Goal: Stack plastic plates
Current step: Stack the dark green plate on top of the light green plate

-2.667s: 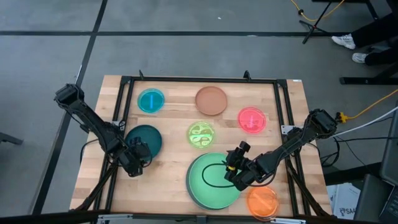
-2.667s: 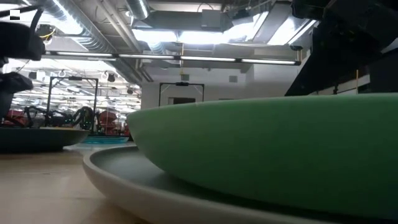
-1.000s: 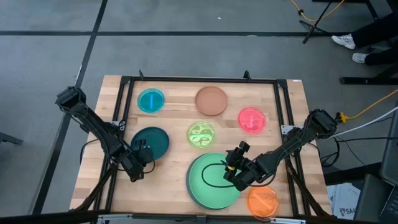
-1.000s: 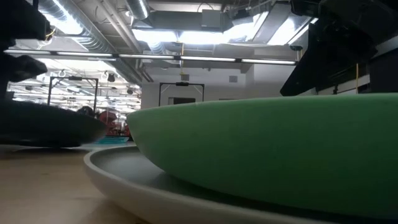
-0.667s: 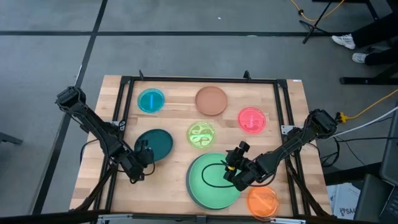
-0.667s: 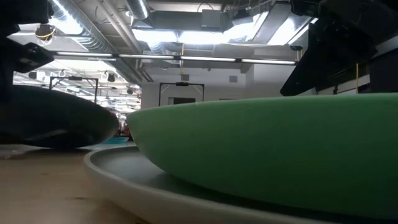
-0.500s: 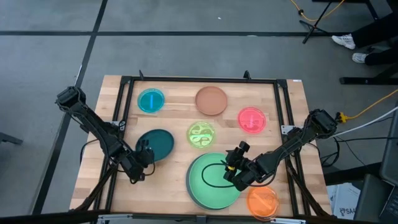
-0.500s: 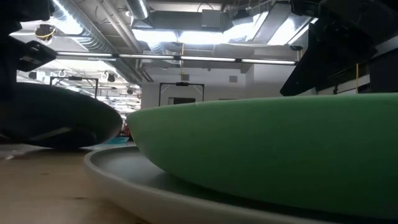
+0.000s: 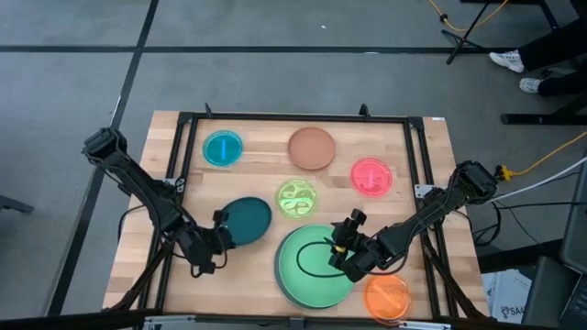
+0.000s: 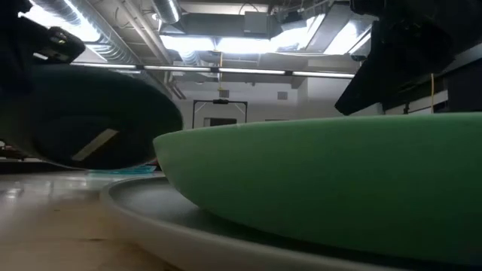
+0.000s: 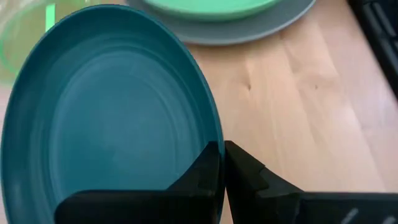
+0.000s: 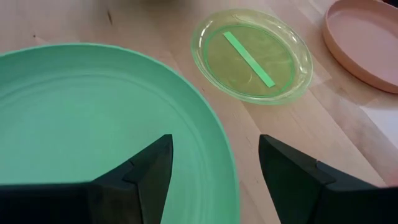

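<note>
A dark teal plate (image 9: 246, 220) hangs above the table just left of the stack, with my left gripper (image 9: 221, 232) shut on its rim. The stack is a mint green plate (image 9: 316, 266) lying in a larger grey plate (image 9: 279, 263) at the near middle. My right gripper (image 9: 343, 242) is open over the mint plate's right rim (image 12: 229, 155), one finger to each side of it; I cannot tell whether they touch it. In the low view the teal plate (image 10: 90, 120) floats left of the mint plate (image 10: 316, 188). My left gripper pinches the teal plate's rim (image 11: 212, 138) between its two fingers, at the plate's near-left edge. The fingers reach in from the table's near left, slanting. The plate is lifted clear of the table and tilted.
On the far half of the table lie a cyan plate (image 9: 223, 148), a brown plate (image 9: 312, 148), a pink plate (image 9: 371, 176) and a lime-patterned plate (image 9: 296, 198). An orange translucent plate (image 9: 387, 297) lies at the near right. A black frame (image 9: 293, 117) borders the table.
My left gripper has carried the teal plate toward the table's right, nearer the stack. The plate has risen off the table and tipped.
</note>
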Motion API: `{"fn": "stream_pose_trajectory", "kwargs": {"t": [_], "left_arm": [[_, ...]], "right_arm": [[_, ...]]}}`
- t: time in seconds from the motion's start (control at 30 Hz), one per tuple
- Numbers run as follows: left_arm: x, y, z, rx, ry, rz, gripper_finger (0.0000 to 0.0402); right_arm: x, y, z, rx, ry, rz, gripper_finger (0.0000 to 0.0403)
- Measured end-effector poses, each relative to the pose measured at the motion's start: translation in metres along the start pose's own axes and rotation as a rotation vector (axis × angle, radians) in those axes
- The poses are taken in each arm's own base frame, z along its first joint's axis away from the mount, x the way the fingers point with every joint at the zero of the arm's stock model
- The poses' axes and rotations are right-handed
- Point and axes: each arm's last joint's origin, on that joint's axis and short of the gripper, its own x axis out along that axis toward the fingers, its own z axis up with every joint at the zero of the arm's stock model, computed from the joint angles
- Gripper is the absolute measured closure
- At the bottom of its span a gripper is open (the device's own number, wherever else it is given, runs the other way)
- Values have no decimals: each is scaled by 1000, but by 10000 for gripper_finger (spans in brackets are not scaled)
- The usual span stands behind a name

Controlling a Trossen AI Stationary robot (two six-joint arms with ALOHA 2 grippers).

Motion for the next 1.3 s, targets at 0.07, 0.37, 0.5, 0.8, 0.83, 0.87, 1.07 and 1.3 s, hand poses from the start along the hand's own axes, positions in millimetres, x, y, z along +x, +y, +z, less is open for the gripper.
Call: {"fn": "stream_pose_trajectory", "kwargs": {"t": [0.07,0.37,0.5,0.8,0.83,0.87,1.07,1.3], "left_arm": [[3,-1,3,17,-20,-11,394],[15,-9,33,138,-60,-6,393],[27,-19,53,230,-46,-36,392],[69,-35,94,410,-50,-44,392],[73,-37,99,429,-51,-54,392],[76,-38,103,443,-55,-63,392],[100,-41,117,512,-96,-132,392],[121,-37,126,531,-166,-238,392]], "right_arm": [[0,1,1,-4,-8,10,175],[-10,11,20,-53,-48,51,175],[-15,15,30,-74,-71,66,175],[-31,26,34,-101,-135,75,175],[-33,27,34,-107,-143,76,175],[-35,28,34,-112,-150,79,175],[-40,32,33,-119,-158,93,175],[-40,32,33,-112,-144,108,175]]}}
